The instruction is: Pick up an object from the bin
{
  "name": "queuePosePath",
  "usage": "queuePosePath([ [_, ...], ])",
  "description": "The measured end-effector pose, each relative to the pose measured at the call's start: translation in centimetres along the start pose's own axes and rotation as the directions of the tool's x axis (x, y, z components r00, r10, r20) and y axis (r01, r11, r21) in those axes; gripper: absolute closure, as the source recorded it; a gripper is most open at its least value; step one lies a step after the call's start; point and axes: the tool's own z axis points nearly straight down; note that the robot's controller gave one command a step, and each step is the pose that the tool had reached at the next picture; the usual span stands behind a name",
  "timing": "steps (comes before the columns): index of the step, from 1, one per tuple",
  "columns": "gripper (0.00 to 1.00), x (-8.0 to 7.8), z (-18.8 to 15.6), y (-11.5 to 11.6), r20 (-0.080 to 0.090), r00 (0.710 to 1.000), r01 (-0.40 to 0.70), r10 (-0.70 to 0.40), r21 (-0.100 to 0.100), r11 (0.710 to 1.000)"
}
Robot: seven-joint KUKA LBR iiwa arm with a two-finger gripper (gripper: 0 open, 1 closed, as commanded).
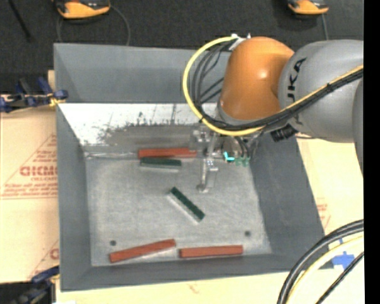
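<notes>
My gripper (204, 182) reaches down under the orange wrist cover at the back right of the bin floor. Just in front of it and a little to the left, a dark green flat bar (187, 204) lies tilted in the middle of the floor, apart from the gripper. To the gripper's left, by the back wall, a red-brown bar (166, 152) lies lengthwise, its right end close to the gripper. A second dark green bar (160, 163) lies right in front of that one.
Two more red-brown bars rest along the front wall, one at the front left (142, 251) and one at the front middle (211, 252). The arm and its cables cover the bin's back right corner.
</notes>
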Motion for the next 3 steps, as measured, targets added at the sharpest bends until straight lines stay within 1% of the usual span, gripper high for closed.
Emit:
queuePosePath([
  [1, 0.0, 3.4, 11.8, -1.5, -0.001, 0.972, -0.235, 0.235, -0.001, 0.972],
  [2, 0.0, 4.1, 8.5, 0.5, 0.008, 0.936, -0.351, 0.351, -0.005, 0.936],
  [3, 0.0, 5.5, 8.6, 1.6, 0.003, 0.883, -0.47, 0.47, -0.003, 0.883],
])
